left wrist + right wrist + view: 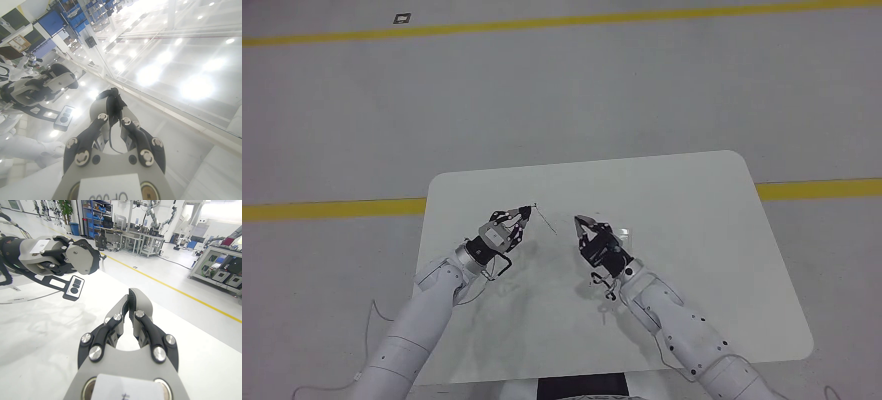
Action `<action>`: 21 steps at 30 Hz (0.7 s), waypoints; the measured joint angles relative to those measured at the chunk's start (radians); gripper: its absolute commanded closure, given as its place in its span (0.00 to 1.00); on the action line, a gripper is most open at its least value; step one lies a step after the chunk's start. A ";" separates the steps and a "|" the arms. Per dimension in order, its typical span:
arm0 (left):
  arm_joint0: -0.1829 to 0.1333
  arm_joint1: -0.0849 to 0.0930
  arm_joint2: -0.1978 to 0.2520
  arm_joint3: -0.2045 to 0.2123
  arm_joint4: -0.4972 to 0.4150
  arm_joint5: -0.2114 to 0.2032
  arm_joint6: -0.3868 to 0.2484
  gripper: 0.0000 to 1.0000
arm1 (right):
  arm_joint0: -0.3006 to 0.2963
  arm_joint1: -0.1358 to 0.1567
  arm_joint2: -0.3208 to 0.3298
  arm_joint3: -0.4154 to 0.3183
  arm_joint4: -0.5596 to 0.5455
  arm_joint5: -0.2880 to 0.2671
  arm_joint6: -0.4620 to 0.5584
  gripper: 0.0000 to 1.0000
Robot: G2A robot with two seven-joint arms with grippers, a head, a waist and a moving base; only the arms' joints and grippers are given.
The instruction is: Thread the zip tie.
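Your left claw (526, 213) hangs above the white, round-cornered worktop (692, 200), clamped narrow on a thin black plastic zip tie (545, 221). In the top view the tie's free length slants from that claw's tip toward your right claw (579, 221) and ends a little short of it; they do not touch. In the left wrist view the tie (110, 132) runs down between the closed fingers and curls in the gap behind them. Your right claw sits over the middle of the worktop, near the left one, with its ribbed pads (131, 306) pressed flat together.
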 measured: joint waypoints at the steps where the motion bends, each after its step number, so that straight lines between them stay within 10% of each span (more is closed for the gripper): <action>1: 0.000 0.000 0.000 0.000 0.000 0.000 0.000 1.00 | -0.003 0.002 0.002 -0.002 0.000 0.002 0.002 1.00; 4: 0.000 0.000 0.000 0.000 0.000 0.000 0.000 1.00 | -0.013 0.007 0.009 -0.011 0.000 0.005 0.007 1.00; 5: 0.000 0.000 0.000 0.000 0.000 0.000 0.000 1.00 | -0.016 0.008 0.012 -0.014 0.000 0.003 0.009 0.79; 6: 0.000 0.000 0.000 0.000 0.000 0.000 0.000 1.00 | -0.019 0.010 0.015 -0.018 0.000 -0.001 0.011 0.00; 21: 0.002 0.004 0.002 -0.024 0.063 -0.036 -0.009 1.00 | -0.023 0.011 0.042 -0.034 0.069 -0.050 0.046 0.00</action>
